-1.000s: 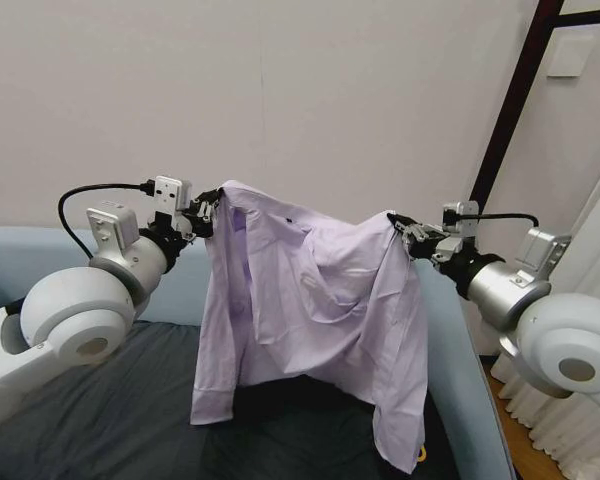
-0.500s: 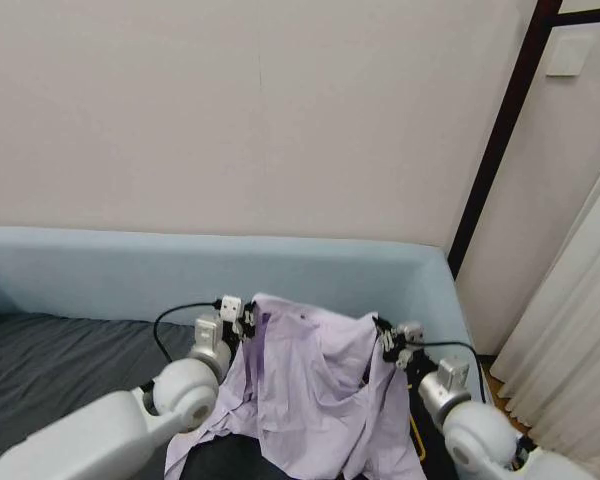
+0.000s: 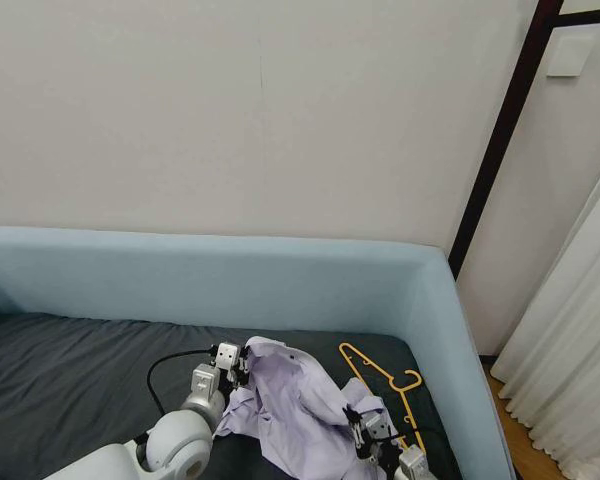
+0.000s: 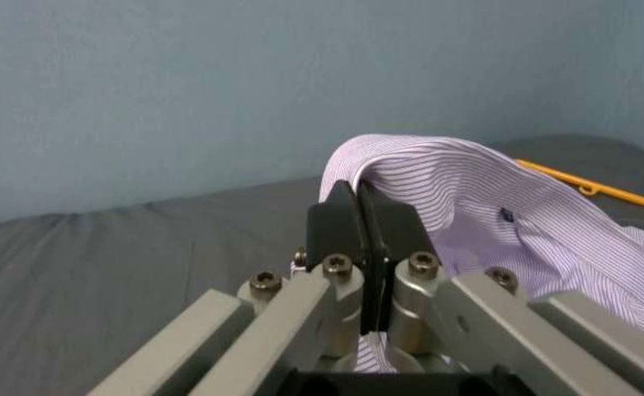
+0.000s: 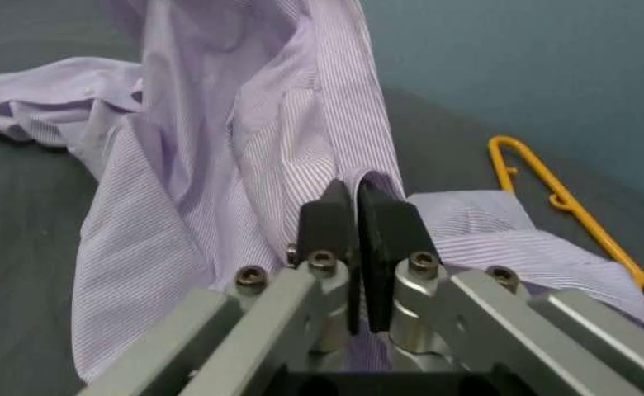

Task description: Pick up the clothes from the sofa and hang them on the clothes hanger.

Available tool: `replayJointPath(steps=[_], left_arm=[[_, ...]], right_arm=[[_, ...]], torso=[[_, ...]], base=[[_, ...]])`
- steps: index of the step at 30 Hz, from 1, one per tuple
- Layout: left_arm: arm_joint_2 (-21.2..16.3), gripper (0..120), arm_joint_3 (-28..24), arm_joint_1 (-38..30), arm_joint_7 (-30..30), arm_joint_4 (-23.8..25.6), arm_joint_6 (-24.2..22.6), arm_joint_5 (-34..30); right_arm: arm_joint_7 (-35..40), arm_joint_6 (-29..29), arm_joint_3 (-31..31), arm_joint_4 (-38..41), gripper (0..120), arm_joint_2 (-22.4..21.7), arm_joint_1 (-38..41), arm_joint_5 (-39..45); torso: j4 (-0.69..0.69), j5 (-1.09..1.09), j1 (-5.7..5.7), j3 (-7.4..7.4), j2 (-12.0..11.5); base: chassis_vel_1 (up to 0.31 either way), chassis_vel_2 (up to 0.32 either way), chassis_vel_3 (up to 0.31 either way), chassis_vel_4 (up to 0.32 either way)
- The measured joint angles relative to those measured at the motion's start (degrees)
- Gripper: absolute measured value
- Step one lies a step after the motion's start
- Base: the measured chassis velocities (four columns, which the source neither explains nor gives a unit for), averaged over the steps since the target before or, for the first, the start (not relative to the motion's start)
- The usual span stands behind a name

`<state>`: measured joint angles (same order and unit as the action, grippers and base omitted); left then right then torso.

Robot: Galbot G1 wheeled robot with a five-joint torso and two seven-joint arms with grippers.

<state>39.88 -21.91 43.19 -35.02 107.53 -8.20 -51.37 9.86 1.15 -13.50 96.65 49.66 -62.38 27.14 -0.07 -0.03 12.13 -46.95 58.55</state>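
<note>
At the bottom centre of the head view, both arms sit lower than 0.5 s ago. The lilac pinstriped cotton shirt (image 3: 295, 410), which then hung between them, now lies bunched on the dark grey fabric sofa seat (image 3: 70, 370). The right gripper (image 3: 358, 420), lowest in the frame, is clamped on a shirt fold. The left gripper (image 3: 244, 366), slightly higher and to its left, pinches the shirt's raised edge, its arm reaching in from the lower left. Just right of the shirt lies a thin orange plastic hanger (image 3: 385, 385), now uncovered. Beyond rise the pale blue padded sofa back (image 3: 180, 275) and the plain white wall (image 3: 230, 110).
</note>
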Motion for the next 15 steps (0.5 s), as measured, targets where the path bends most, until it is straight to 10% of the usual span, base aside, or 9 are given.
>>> replayJointPath(steps=[15], left_arm=[[-0.11,0,0.39,2.46,0.97,0.88,1.45,4.23]], right_arm=[[10.36,-21.92,10.11,17.19,60,-3.28,-1.62,34.67]], torso=[[0.00,0.00,0.00,0.00,0.00]], base=[[0.000,0.000,0.000,0.000]])
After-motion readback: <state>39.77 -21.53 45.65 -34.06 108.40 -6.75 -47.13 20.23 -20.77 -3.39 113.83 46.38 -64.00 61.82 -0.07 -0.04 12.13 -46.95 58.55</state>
